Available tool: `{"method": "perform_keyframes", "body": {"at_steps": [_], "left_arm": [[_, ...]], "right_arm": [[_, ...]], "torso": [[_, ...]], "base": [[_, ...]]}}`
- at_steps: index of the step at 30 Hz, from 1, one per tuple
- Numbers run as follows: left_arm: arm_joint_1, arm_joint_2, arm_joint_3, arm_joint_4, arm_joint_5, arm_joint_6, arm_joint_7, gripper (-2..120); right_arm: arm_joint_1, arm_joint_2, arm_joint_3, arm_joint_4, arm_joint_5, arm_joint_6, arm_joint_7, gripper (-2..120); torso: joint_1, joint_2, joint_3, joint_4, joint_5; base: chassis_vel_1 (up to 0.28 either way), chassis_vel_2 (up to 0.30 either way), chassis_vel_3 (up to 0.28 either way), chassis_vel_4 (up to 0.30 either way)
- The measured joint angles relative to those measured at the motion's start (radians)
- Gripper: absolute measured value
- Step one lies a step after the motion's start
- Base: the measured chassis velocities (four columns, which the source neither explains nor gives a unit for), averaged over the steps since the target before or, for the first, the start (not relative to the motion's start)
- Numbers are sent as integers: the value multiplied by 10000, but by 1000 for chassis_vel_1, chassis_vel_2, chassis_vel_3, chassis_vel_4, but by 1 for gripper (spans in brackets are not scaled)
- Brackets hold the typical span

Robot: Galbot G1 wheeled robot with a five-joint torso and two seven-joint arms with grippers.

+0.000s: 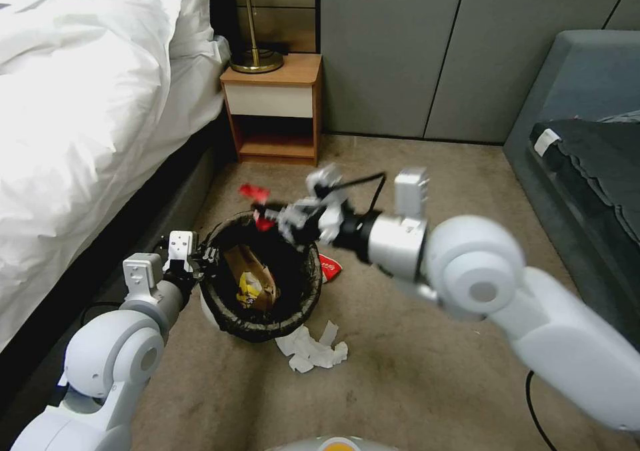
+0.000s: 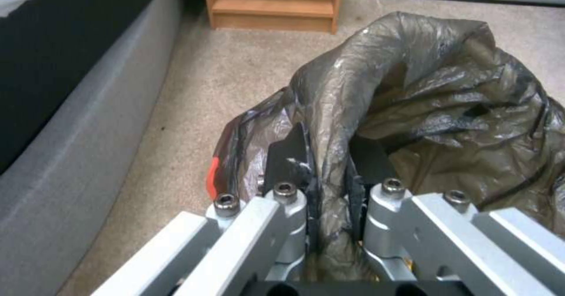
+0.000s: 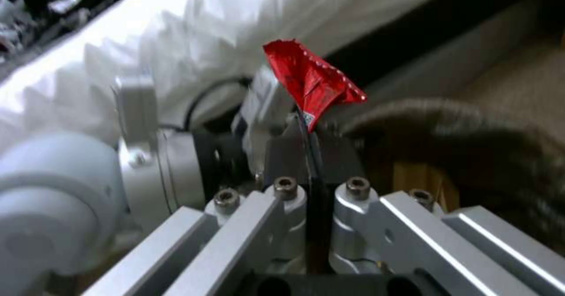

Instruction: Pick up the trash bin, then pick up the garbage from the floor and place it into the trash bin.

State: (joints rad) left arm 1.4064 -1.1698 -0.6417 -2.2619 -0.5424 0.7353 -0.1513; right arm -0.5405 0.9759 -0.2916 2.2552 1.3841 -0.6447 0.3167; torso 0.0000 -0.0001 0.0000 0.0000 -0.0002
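Left gripper [image 2: 326, 172]: clamped on liner [image 2: 423, 93] at rim, steadying bin [image 1: 261, 279] beside bed [image 1: 87, 104] | Bin: bag, wrapper inside | Right gripper [image 3: 309, 141]: pinched on red packet [image 3: 309, 77], poised over bin for drop | Floor: tissues [image 1: 312, 349], red packet beside bin

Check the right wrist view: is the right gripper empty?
No, the right gripper is shut on a crumpled red foil packet sticking out from its fingertips.

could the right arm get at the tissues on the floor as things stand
Probably not yet: the right gripper is shut on a red packet over the bin. The tissues themselves lie uncovered beside it.
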Motion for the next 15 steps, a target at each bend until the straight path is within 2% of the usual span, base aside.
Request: {"method": "perform_keyframes", "body": {"at_steps": [6, 15], "left_arm": [[-28, -4, -12, 13, 3, 0, -1, 6], [-9, 35, -29, 63, -2, 0, 11, 6]], "right_arm": [[-270, 129, -551, -374, -415, -68, 204, 0], [-564, 417, -742, -817, -910, -37, 76, 0]], "torso": [[0, 0, 0, -1, 1], [0, 0, 0, 0, 1]], "base": [[0, 0, 0, 0], [0, 0, 0, 0]]}}
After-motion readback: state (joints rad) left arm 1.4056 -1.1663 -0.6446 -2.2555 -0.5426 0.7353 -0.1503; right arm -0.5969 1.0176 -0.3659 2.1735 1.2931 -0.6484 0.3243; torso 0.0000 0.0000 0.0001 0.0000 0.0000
